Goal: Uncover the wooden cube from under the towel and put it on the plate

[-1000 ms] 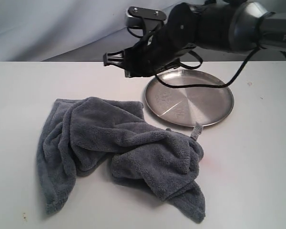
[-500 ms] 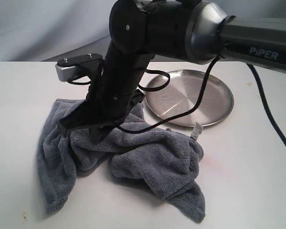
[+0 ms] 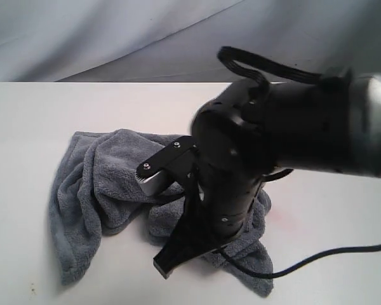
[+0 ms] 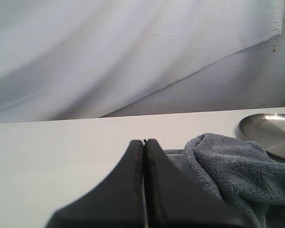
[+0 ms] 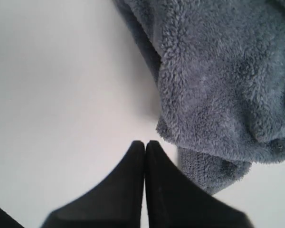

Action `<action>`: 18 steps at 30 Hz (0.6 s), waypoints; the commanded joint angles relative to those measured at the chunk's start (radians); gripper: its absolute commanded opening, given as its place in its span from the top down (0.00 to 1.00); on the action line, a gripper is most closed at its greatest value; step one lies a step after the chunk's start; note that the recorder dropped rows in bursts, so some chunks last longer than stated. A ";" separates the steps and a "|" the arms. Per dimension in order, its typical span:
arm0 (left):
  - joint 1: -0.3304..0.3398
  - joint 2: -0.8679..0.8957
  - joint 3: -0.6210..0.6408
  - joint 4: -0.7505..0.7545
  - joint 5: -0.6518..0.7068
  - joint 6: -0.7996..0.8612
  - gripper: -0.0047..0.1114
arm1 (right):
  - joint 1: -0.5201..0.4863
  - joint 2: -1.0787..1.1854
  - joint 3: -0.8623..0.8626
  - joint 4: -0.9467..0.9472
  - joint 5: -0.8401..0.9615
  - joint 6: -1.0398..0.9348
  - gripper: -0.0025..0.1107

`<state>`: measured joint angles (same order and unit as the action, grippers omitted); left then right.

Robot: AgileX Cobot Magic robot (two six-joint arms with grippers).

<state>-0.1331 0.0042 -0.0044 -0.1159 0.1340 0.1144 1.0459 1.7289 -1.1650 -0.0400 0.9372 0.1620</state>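
R gripper (image 5: 145, 142) was shut tight, empty, over table (image 5: 61, 95) just beside towel (image 5: 218, 80) edge; L gripper (image 4: 144, 141) likewise. No wooden cube seen, presumably under towel. Risk: closed fingers would only shove fleece, dragging cube w/ it, away from plate (image 4: 274, 135)

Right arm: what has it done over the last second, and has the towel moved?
The right gripper swung from left of the plate, across the towel, down to the towel's near edge, jaws shut and empty. Nothing was taken hold of. The towel lies bunched as before, and no wooden cube shows.
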 commanded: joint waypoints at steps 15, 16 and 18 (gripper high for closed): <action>-0.005 -0.004 0.004 -0.002 -0.002 -0.003 0.96 | 0.001 -0.098 0.100 -0.037 -0.449 0.270 0.98; -0.005 -0.004 0.004 -0.002 -0.002 -0.003 0.96 | 0.001 -0.098 0.100 -0.037 -0.474 0.278 0.98; -0.005 -0.004 0.004 -0.002 -0.002 -0.003 0.96 | 0.001 -0.098 0.100 -0.037 -0.499 0.291 0.98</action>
<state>-0.1331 0.0042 -0.0044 -0.1159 0.1340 0.1144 1.0459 1.6398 -1.0668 -0.0640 0.5016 0.4221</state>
